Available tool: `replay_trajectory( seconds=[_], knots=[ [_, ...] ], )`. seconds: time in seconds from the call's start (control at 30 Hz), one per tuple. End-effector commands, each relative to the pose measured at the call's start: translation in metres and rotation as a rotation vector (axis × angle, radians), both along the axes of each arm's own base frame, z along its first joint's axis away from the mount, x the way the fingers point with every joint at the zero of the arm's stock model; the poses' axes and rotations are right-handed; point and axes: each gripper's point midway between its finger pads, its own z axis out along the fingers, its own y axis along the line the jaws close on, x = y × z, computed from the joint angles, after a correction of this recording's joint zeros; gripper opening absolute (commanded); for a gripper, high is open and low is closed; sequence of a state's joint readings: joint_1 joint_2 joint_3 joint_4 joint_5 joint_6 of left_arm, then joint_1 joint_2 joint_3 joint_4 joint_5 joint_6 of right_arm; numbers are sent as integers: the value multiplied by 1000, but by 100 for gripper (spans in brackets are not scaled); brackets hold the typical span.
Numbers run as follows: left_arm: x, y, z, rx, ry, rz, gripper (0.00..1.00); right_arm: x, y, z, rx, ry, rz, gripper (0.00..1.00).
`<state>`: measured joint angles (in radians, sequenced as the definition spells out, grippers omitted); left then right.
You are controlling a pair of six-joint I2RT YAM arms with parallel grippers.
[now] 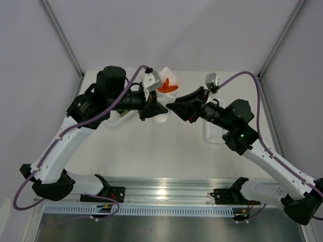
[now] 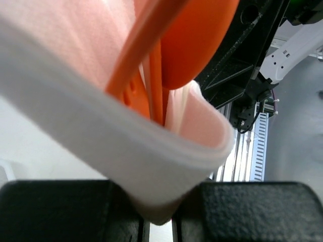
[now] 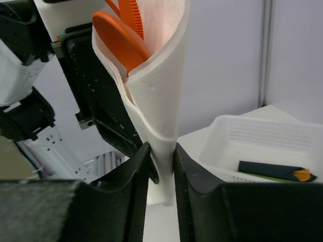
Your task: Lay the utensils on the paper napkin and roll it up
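Note:
The paper napkin [image 1: 169,76] is rolled into a cone and held upright above the table between the two arms. An orange spoon [image 3: 121,45] and an orange fork [image 3: 132,15] stick out of its open top, seen as an orange patch [image 1: 168,88] from above. My left gripper [image 2: 159,214] is shut on the napkin's [image 2: 126,151] lower end, with the spoon bowl [image 2: 197,45] and the fork's handle [image 2: 151,85] inside the roll. My right gripper [image 3: 161,169] is closing on the narrow bottom of the napkin [image 3: 156,101] from the other side. Both grippers [image 1: 160,110] [image 1: 174,108] meet at the table's far middle.
A white mesh bin [image 3: 252,141] holding dark bars with orange tips [image 3: 275,170] stands on the table under the left arm [image 1: 121,117]. A narrow ribbed white tray [image 1: 214,133] lies under the right arm. A metal rail [image 1: 166,194] runs along the near edge.

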<state>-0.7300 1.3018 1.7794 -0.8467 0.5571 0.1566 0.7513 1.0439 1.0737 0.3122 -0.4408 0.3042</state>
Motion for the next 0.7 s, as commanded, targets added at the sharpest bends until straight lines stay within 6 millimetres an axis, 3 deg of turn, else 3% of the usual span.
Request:
replay_trajectory(
  seconds=[0.0,0.13,0.2,0.27,0.3,0.43,0.47,0.53,0.6,0.63,0.67],
  knots=[
    [-12,-1,0,-4,-15,-77,1,-18,-2,33,62,-83,76,26],
    [-14,0,0,-2,-31,-92,1,-24,-4,35,69,-83,116,8],
    [-13,1,-2,5,-32,-86,11,-23,-3,34,67,-70,122,1],
    [-11,3,-1,9,-39,-69,33,-21,-3,33,58,-47,116,0],
    [-8,5,-1,16,-49,-44,50,-17,-4,35,62,-37,99,0],
    [7,25,2,51,-100,97,95,1,-2,33,52,42,48,0],
    [10,32,6,54,-118,137,99,6,-2,33,50,61,38,0],
    [17,53,12,74,-164,246,100,15,-5,43,78,105,5,0],
    [20,72,14,92,-184,329,100,34,-5,40,74,175,-45,0],
    [23,85,16,103,-200,389,99,37,-6,52,88,177,-58,0],
    [20,101,18,98,-218,435,99,52,-3,42,63,220,-88,0]
  ],
)
